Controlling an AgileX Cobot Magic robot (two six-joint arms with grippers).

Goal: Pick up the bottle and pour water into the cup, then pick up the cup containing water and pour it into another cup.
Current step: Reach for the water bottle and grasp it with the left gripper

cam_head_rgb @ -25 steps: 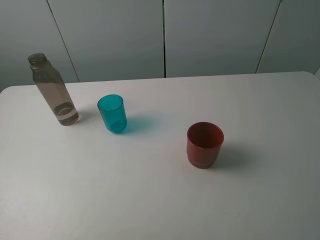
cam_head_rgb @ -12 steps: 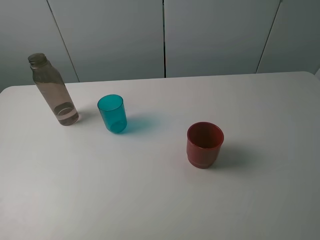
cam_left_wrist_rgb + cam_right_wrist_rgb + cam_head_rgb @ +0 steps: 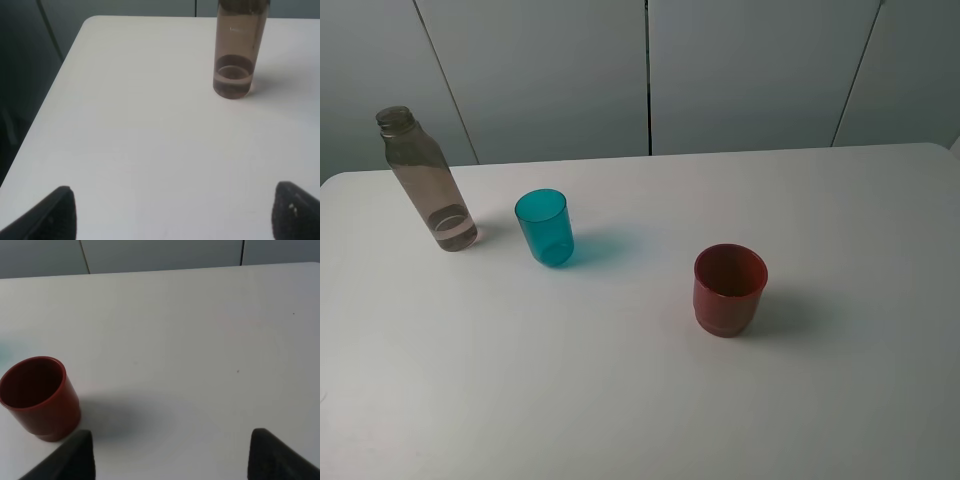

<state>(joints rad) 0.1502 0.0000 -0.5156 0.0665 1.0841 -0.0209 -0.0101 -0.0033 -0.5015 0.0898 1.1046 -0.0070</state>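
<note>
A tall smoky grey-brown bottle [image 3: 425, 182] with no cap stands upright at the back left of the white table [image 3: 620, 400], a little water at its bottom. The teal cup [image 3: 544, 227] stands upright just right of it. The wider red-brown cup [image 3: 729, 289] stands near the middle right, and looks empty in the right wrist view. Neither gripper shows in the high view. My left gripper [image 3: 175, 212] is open, well short of the bottle [image 3: 237, 50], with bare table between its fingertips. My right gripper [image 3: 170, 455] is open too, the red-brown cup [image 3: 39, 397] off to one side.
Grey wall panels [image 3: 650, 70] rise behind the table's far edge. In the left wrist view the table's side edge [image 3: 50, 95] drops off into a dark gap.
</note>
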